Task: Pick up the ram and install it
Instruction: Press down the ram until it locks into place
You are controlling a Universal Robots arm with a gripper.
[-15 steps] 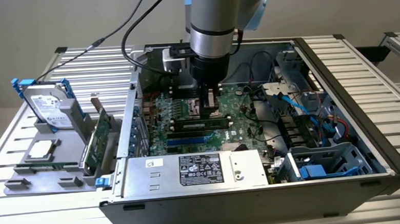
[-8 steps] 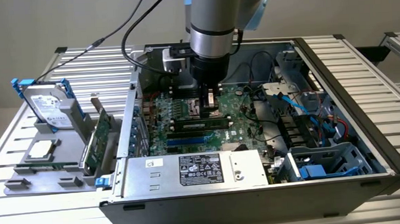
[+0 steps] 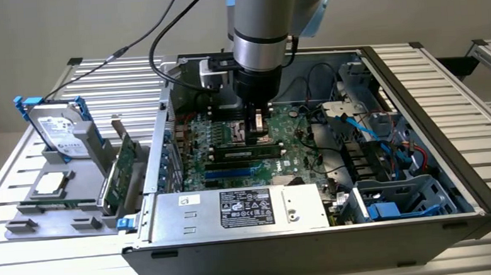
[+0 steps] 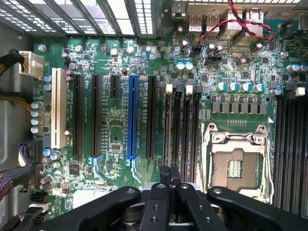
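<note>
The ram point(image 3: 246, 154), a slim stick with a row of dark chips, stands lengthwise in the memory slots of the motherboard point(image 3: 228, 129) inside the open computer case. My gripper point(image 3: 260, 125) hangs just above the board beside the CPU socket point(image 3: 257, 137), a little behind the ram in the exterior view. In the wrist view the gripper point(image 4: 170, 175) is shut, its black fingertips pressed together over the black memory slots point(image 4: 182, 130) next to the CPU socket point(image 4: 235, 166). Nothing shows between the fingertips. Whether the ram is fully seated cannot be told.
A grey stand at the exterior view's left holds a hard drive point(image 3: 60, 129), a processor point(image 3: 50, 184) and a green expansion card point(image 3: 123, 169). The power supply point(image 3: 245, 208), the blue cables point(image 3: 367, 134) and the drive cage point(image 3: 400, 199) crowd the case around the board.
</note>
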